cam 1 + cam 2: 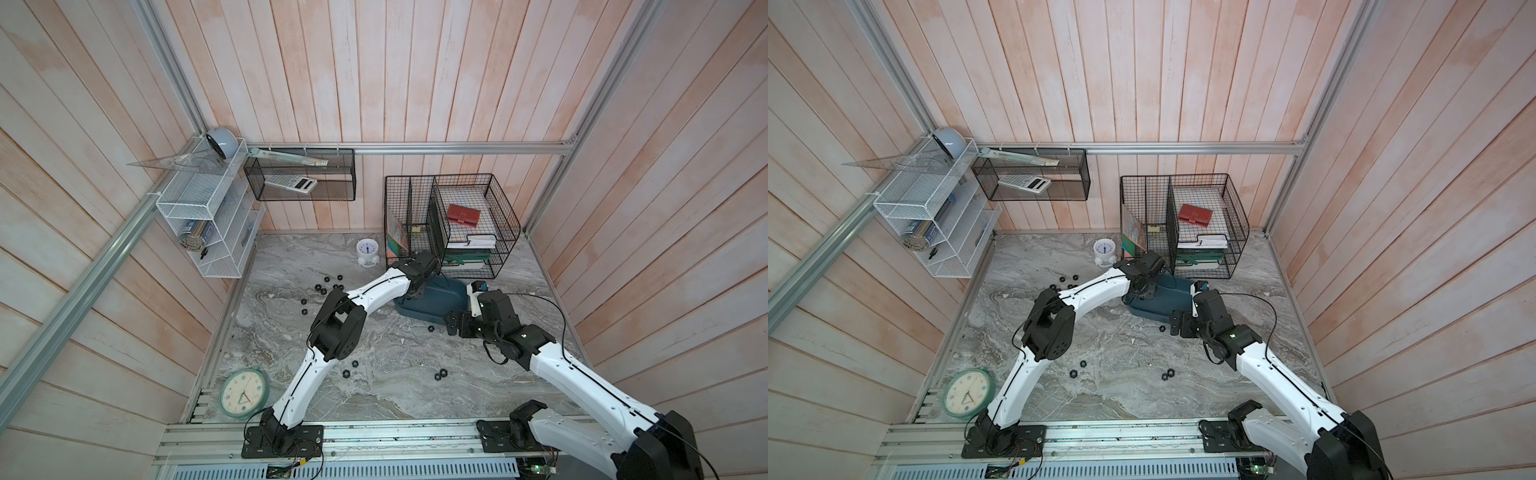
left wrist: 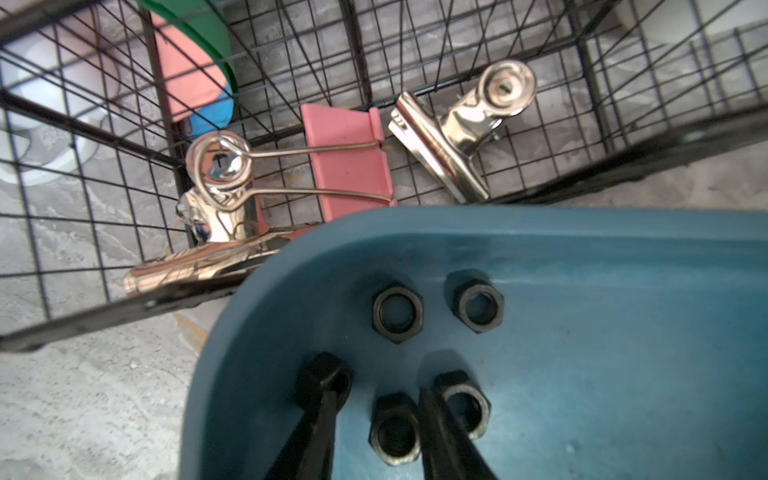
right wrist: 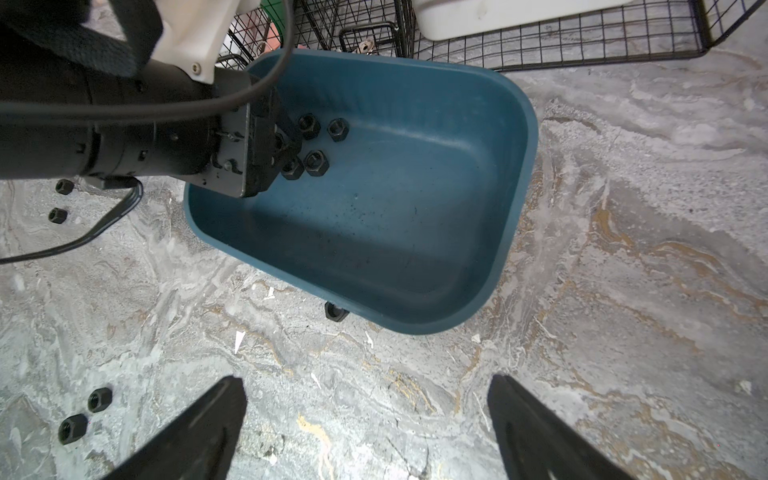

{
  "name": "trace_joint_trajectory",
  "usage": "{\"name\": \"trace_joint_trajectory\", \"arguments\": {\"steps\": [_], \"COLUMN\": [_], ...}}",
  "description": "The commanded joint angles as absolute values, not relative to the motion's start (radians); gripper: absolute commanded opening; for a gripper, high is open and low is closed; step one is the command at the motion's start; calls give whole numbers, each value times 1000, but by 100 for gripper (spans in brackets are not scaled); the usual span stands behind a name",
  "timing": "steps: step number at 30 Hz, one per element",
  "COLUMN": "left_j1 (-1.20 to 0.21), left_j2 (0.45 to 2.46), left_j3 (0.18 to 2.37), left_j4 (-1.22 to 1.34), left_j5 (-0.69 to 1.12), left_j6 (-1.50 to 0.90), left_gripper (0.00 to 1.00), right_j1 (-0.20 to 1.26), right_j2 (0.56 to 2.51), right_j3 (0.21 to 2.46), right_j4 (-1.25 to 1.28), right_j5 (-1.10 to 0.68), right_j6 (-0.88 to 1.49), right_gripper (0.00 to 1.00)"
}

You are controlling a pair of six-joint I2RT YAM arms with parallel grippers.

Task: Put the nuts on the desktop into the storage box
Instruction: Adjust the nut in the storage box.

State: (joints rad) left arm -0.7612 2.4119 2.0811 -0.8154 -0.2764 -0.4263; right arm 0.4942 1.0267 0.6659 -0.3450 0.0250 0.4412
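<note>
Wire basket [image 1: 505, 232] just beside storage box [image 1: 419, 313]

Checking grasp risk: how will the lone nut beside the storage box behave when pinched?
The nut looks like rigid metal, unlikely to deform. Its flat hexagonal sides suggest sliding on the desktop rather than rolling. Tiny against the right tool, it may slip out.

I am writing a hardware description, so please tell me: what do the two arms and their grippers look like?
Both the left arm and right arm have white rounded link shells, black joint housings and black base plates. A thin black cable runs along each. The left gripper and right gripper have plain black tapered fingers.
</note>
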Motion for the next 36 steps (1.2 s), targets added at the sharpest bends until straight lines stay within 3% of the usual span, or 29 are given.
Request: {"name": "trace_joint_trajectory", "arguments": {"steps": [1, 19, 29, 36], "left_j1": [-776, -761, -758, -753], "left_j2": [2379, 2428, 2416, 2416], "left_j3": [2113, 2107, 2059, 2052], "left_j4": [-846, -841, -748, -748], "left_j5": [-327, -276, -115, -112], "left_j6": [-397, -417, -427, -430], "left_gripper": [39, 39, 39, 39], "right_j1": [489, 488, 488, 488], "right_j2": [1034, 1030, 1029, 1028], "right_j3": [668, 666, 663, 664], "right_j4": [-351, -355, -357, -357], "right_j5": [32, 34, 35, 35], "right_j6": [437, 437, 438, 439], "right_gripper": [98, 98, 98, 98]}}
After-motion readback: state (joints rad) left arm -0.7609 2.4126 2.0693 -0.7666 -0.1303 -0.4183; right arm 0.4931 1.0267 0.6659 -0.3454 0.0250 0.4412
